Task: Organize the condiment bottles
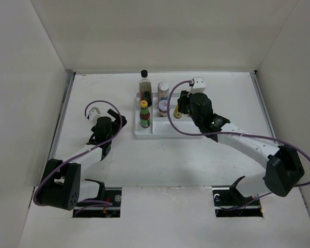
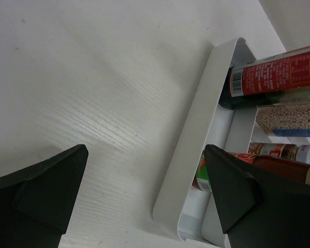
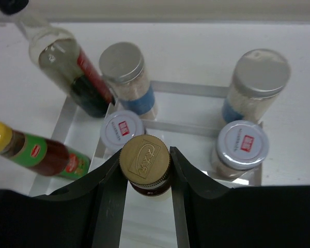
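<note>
A small dark bottle with a gold cap (image 3: 144, 157) sits between the fingers of my right gripper (image 3: 144, 170), which is shut on it above the white divided tray (image 3: 196, 129). From above, this bottle (image 1: 179, 112) hangs at the tray's right part. In the tray (image 1: 168, 130) stand a tall dark-liquid bottle (image 1: 144, 85), a red-green yellow-capped bottle (image 1: 144, 114) and pale-lidded spice jars (image 1: 163, 91). My left gripper (image 1: 119, 124) is open left of the tray, holding nothing. In the left wrist view the tray rim (image 2: 196, 139) lies between the fingers (image 2: 46, 191).
Silver-lidded jars (image 3: 125, 70) (image 3: 258, 77) stand at the tray's far side, white-lidded ones (image 3: 121, 129) (image 3: 242, 144) nearer. White walls close the table at the back and both sides. Purple cables loop above both arms.
</note>
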Controlling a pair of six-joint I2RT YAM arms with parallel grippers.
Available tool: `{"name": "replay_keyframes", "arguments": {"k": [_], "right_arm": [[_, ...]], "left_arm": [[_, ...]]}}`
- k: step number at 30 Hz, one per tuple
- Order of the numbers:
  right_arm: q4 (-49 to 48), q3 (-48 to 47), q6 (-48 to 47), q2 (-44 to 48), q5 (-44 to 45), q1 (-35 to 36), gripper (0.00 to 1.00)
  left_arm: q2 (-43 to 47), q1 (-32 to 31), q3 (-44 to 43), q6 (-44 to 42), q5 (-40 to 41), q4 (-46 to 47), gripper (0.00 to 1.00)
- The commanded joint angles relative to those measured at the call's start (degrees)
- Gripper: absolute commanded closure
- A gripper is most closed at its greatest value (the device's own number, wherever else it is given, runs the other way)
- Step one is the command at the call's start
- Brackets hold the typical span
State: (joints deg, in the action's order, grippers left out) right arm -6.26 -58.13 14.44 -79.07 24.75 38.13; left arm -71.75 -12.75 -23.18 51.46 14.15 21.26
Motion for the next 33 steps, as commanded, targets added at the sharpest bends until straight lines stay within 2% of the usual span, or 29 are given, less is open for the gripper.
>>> {"name": "replay_keyframes", "arguments": {"k": [1, 19, 21, 25, 33], "right_arm": [[-6.22, -0.5, 2.26, -0.99, -2.43, 2.34, 0.73], [-13.78, 8.73, 2.26, -7.24, 3.28, 4.1, 0.71], [-13.86, 9.17, 2.26, -7.68, 3.72, 4.45, 0.64], [-13.86, 9.79, 1.91, -6.11, 5.04, 5.15, 0.35], [-15.97, 11.1, 2.0, 1.18, 6.88, 5.16, 0.0]], "left_arm": [[1.61, 0.58, 1.12, 0.39, -0.27, 2.65, 0.0], [1.26, 1.37, 0.68, 0.39, -1.85, 2.39, 0.0], [1.08, 1.64, 0.33, 0.39, -2.63, 1.69, 0.0], [0.56, 1.81, -0.02, 0.31, -2.64, 1.51, 0.0], [-0.06, 2.43, -0.2, 0.22, -3.87, 2.03, 0.0]]}}
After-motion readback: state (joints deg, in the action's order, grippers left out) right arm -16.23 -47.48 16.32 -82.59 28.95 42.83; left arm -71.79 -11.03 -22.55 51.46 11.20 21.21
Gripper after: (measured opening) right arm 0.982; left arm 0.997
